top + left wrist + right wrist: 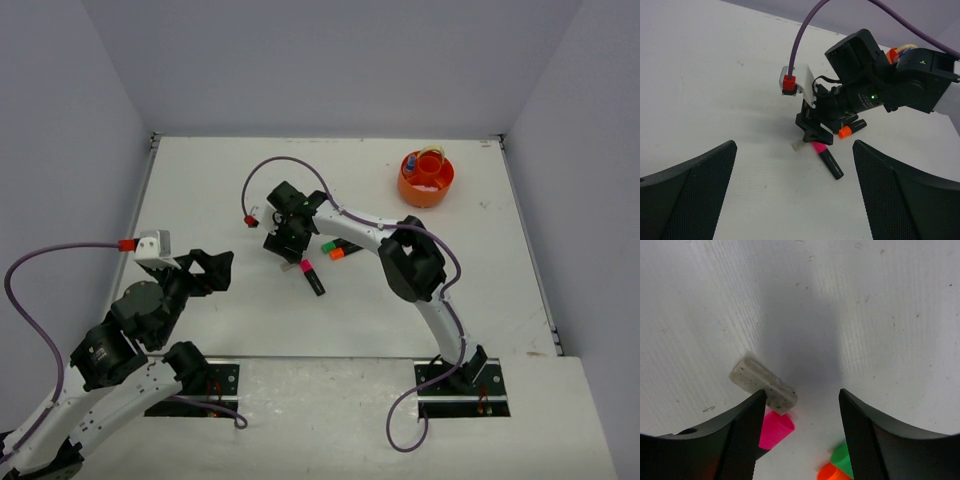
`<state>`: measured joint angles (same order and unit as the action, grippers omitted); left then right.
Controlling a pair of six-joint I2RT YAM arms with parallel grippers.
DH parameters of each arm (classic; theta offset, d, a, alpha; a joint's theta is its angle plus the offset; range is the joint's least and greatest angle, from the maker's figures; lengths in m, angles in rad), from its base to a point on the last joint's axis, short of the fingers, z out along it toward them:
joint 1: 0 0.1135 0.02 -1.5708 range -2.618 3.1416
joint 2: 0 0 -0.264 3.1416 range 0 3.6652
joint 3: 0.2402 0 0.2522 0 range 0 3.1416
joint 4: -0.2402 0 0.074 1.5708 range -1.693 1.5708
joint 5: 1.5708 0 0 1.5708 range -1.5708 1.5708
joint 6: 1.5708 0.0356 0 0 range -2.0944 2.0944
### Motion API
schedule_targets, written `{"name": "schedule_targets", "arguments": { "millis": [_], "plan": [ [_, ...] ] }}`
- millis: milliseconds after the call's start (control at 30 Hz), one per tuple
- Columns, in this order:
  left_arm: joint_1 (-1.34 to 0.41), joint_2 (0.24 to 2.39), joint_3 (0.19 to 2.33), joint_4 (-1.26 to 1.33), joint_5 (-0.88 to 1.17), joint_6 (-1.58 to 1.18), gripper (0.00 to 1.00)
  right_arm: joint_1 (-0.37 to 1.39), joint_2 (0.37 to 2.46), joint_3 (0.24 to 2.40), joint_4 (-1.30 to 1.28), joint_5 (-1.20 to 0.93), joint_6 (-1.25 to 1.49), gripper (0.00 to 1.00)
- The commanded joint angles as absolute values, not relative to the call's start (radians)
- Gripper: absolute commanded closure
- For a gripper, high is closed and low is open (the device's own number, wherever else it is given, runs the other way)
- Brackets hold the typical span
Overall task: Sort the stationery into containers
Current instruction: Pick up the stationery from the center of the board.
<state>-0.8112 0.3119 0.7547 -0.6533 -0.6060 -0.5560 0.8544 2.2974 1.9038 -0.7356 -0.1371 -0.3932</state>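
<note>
Nearest, at lower left of the top view, the left claw hangs w/ its jaws fully apart and nothing in them, well away from the items. Further in, near the frame centre, the right claw points down at the table, jaws apart, gripping nothing. So the right arm is clearly the nearer one for the coming pick.

The thing this pick turns on is, I think, the pale speckled eraser. In the right wrist view it lies at centre-left, just beside the finger at frame left, and only its lower-right end reaches into the gap. Its long axis runs diagonal, upper left to lower right, i.e. not square to the jaws. In my judgement the claw must shift a little toward frame left, maybe also turn, before it closes.

The pink-cap highlighter is just below the eraser; touching or not, I cannot tell. The green-cap highlighter and the orange-cap highlighter sit at the bottom edge. Farthest, at upper right of the top view, stands the orange tub, w/ some items already inside.
</note>
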Motion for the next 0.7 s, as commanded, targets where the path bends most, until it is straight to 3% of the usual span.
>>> {"name": "schedule_targets", "arguments": {
  "millis": [0,267,400,433,667],
  "plan": [
    [-0.804,0.324,0.752,-0.627,-0.606,-0.532,0.00,0.880,2.304,1.907,-0.833,-0.217,-0.419,0.41],
    [-0.802,0.330,0.751,-0.624,-0.603,-0.531,0.00,0.896,2.280,1.843,-0.822,-0.219,-0.408,0.44],
    [-0.802,0.328,0.752,-0.626,-0.603,-0.531,0.00,0.896,2.287,1.837,-0.794,-0.216,-0.409,0.64],
    [-0.801,0.327,0.751,-0.625,-0.603,-0.531,0.00,0.896,2.286,1.831,-0.777,-0.212,-0.410,0.64],
    [-0.801,0.331,0.750,-0.624,-0.601,-0.529,0.00,0.897,2.306,1.867,-0.739,-0.152,-0.410,0.41]
  ]
}}
